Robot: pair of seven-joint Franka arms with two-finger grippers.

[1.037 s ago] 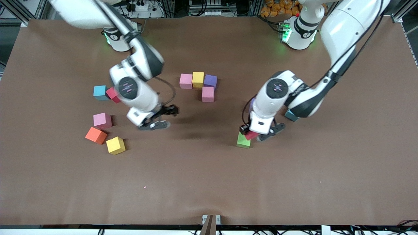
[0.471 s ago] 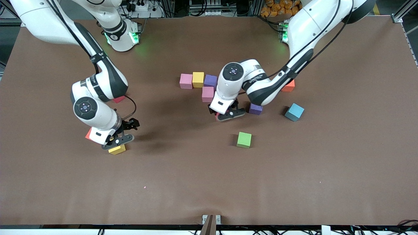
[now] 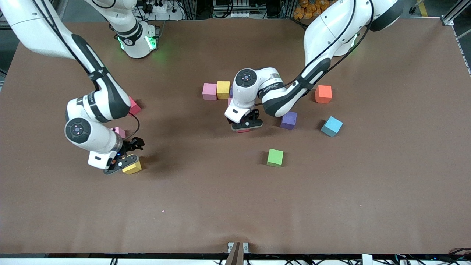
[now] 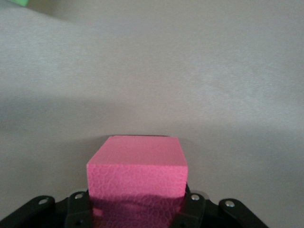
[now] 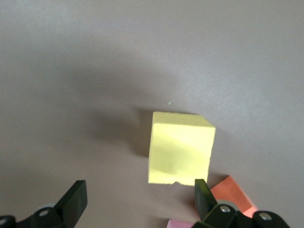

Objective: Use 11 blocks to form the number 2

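Note:
My left gripper (image 3: 245, 125) is shut on a red block (image 3: 243, 130), low over the table beside the started figure. In the left wrist view this block (image 4: 137, 173) looks hot pink between the gripper's (image 4: 137, 211) pads. Of the started number 2, a pink block (image 3: 209, 91) and a yellow block (image 3: 223, 89) show; the left wrist hides the blocks beside them. My right gripper (image 3: 126, 156) is open, just beside a loose yellow block (image 3: 132, 167). In the right wrist view that yellow block (image 5: 180, 147) lies ahead of the gripper (image 5: 138, 199), close to one finger.
Loose toward the left arm's end are a purple (image 3: 289, 120), a light blue (image 3: 331, 126), an orange (image 3: 323, 94) and a green block (image 3: 275, 157). By the right arm lie a deep pink-red block (image 3: 134, 106), a pink block (image 3: 118, 131) and an orange corner (image 5: 232, 194).
My left gripper carried the red block from beside the green block to beside the started figure. My right gripper moved from the table's middle down to the yellow block.

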